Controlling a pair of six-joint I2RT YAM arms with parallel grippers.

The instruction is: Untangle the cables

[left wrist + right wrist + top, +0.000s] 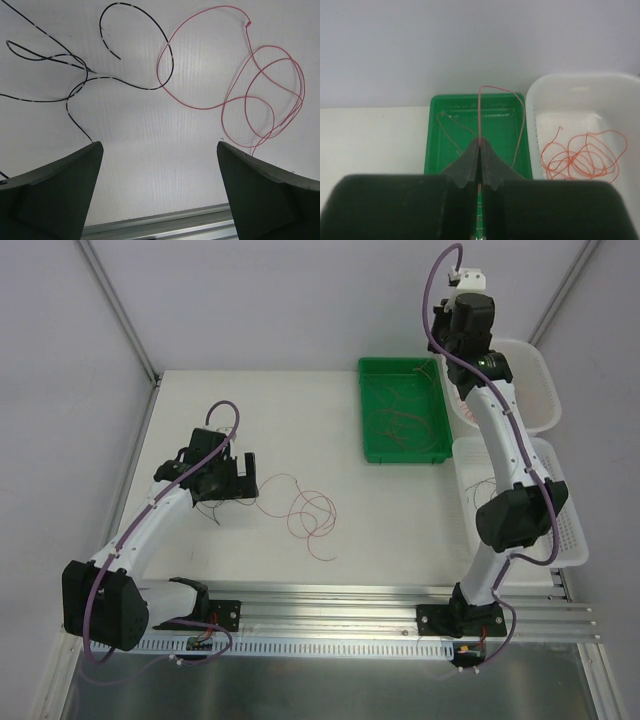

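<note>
Now, left hand (157,145): fingers spread wide, holding nothing, hovering over the mid-desk.
Desk cables: black cable (100,25) and red cable (200,107) cross just ahead of it, lying on the left half of the desk; this hand is nearer.
Right hand (480,142): pinched shut on a thin red strand (479,110), raised over the green tray (470,97) near the far right corner.
Writing: none readable.

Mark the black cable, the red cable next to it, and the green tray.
black cable (101,27), left wrist view, left side of its top loop.
red cable (222,6), left wrist view, top of its big loop.
green tray (405,456), top external view, near wall.
</note>
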